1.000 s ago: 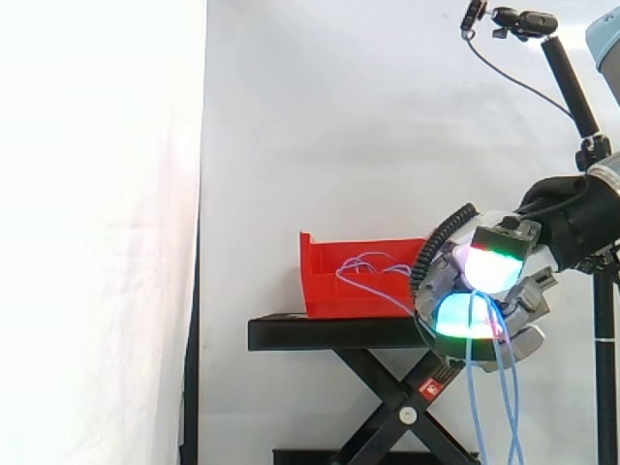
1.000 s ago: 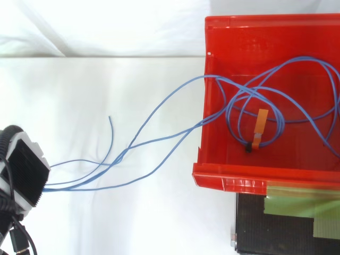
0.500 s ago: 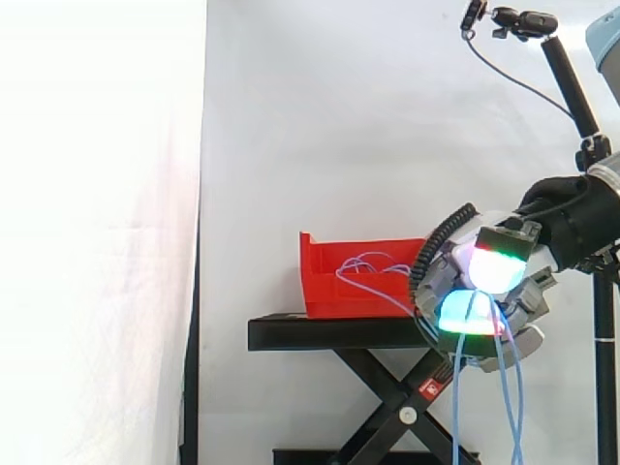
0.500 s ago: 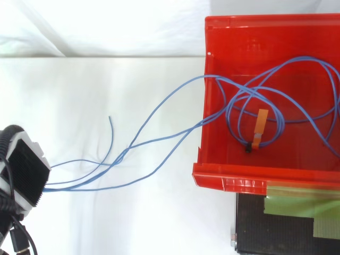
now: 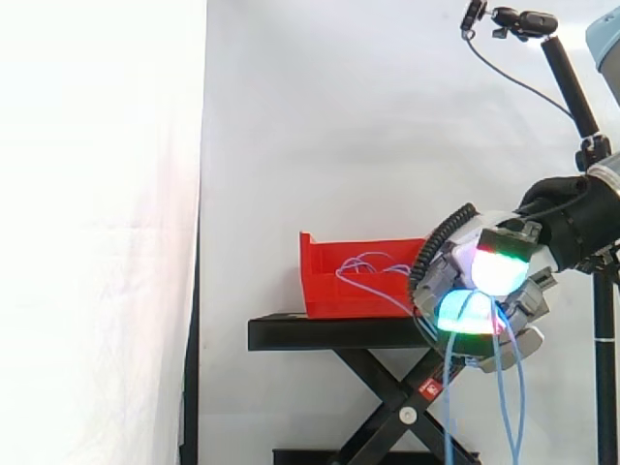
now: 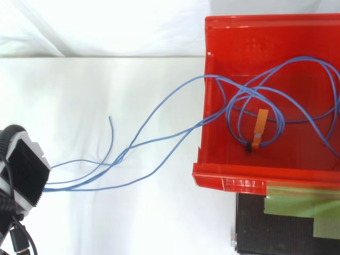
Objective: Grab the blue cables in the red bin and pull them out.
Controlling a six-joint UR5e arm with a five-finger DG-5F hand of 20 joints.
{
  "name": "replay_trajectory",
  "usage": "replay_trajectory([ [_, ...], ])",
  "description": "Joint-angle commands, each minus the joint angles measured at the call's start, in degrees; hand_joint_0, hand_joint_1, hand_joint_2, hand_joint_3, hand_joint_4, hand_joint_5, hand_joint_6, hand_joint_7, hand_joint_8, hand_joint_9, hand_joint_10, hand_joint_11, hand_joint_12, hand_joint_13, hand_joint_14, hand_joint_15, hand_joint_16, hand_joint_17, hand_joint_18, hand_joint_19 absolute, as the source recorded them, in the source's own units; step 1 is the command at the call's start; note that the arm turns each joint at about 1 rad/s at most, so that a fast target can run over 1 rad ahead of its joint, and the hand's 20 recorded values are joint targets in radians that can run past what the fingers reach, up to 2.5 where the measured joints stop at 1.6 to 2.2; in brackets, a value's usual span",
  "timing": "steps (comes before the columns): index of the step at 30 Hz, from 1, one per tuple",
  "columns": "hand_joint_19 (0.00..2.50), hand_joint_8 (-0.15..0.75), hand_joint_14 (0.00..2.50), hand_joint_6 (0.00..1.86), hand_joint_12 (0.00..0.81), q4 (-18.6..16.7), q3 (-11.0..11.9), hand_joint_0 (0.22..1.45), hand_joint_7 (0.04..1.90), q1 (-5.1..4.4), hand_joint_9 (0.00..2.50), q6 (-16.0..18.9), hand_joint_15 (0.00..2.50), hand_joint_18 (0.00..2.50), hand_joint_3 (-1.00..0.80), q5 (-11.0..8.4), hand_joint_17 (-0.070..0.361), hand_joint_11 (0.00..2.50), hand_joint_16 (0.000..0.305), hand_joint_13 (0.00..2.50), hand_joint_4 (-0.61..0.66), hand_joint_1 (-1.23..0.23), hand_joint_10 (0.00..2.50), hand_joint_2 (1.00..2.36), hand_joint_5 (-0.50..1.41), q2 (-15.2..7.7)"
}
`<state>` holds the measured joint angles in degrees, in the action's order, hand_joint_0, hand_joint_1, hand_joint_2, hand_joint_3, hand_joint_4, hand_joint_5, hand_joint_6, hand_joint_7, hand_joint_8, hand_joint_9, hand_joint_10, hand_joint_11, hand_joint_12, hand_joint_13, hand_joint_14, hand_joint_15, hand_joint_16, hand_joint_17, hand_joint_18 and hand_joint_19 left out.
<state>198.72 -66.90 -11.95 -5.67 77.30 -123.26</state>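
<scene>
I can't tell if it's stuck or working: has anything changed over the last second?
Hardly. The loose ends of the blue cables hanging below the hand swung slightly left in the side view. The fingers stay closed on the cables; the red bin and the cables inside it look unchanged.

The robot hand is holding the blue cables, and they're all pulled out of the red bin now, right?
Not quite. The hand does hold the cables, but they are not all out. The top view shows loops of them lying inside the bin, with strands running over its edge to the hand.
</scene>
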Motion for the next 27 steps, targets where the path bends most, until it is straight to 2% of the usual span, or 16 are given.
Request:
replay_trajectory([
  [1, 1.58, 0.236, 1.24, 1.3, 0.31, 0.0, 0.0, 0.84, 0.34, 0.0, 1.09, 0.0, 1.18, 1.1, -1.0, -0.04, 0.093, 1.22, 0.042, 1.2, 0.2, -1.1, 0.03, 1.0, 0.71, 0.0],
  [27, 1.58, 0.228, 1.19, 1.41, 0.305, 0.0, 0.2, 0.89, 0.27, 0.09, 1.05, 0.4, 1.22, 1.1, -1.0, 0.04, 0.093, 1.22, 0.041, 1.2, 0.15, -1.13, 0.03, 1.0, 0.64, 0.0],
])
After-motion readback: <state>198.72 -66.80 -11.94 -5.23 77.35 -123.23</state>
